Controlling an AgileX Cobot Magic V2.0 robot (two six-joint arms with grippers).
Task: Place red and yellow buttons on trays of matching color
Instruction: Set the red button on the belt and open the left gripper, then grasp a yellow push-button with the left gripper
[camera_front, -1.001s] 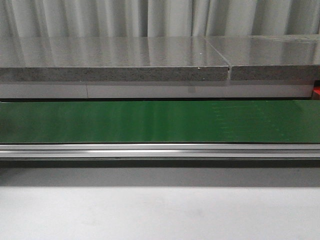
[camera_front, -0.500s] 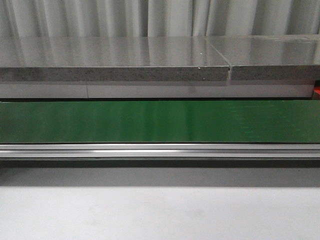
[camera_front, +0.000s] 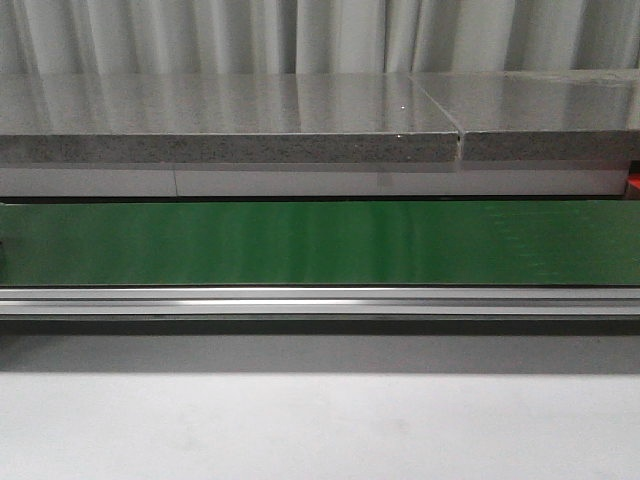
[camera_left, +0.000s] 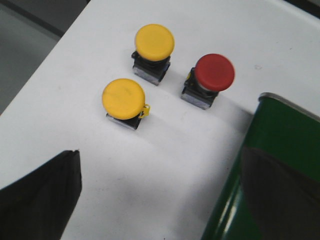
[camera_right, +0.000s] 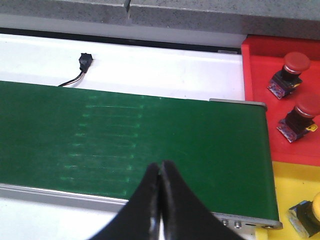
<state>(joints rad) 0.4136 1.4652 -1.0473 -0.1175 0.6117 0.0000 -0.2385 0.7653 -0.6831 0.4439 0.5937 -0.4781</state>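
Observation:
In the left wrist view, two yellow buttons (camera_left: 155, 42) (camera_left: 123, 98) and one red button (camera_left: 214, 72) stand upright on the white table. My left gripper (camera_left: 160, 192) hangs open above the table short of them, with nothing between its fingers (camera_left: 45, 195). In the right wrist view, the right gripper (camera_right: 161, 167) is shut and empty over the green belt (camera_right: 150, 135). Past the belt's end, the red tray (camera_right: 257, 100) holds two red buttons (camera_right: 296, 61) (camera_right: 307, 105). The yellow tray (camera_right: 290, 182) beside it holds a yellow button (camera_right: 312, 212). Neither gripper shows in the front view.
The green conveyor belt (camera_front: 320, 243) crosses the front view, with a metal rail (camera_front: 320, 300) before it and a grey stone slab (camera_front: 230, 120) behind. The belt's end (camera_left: 280, 145) lies beside the loose buttons. A small black connector with wires (camera_right: 86, 60) lies behind the belt.

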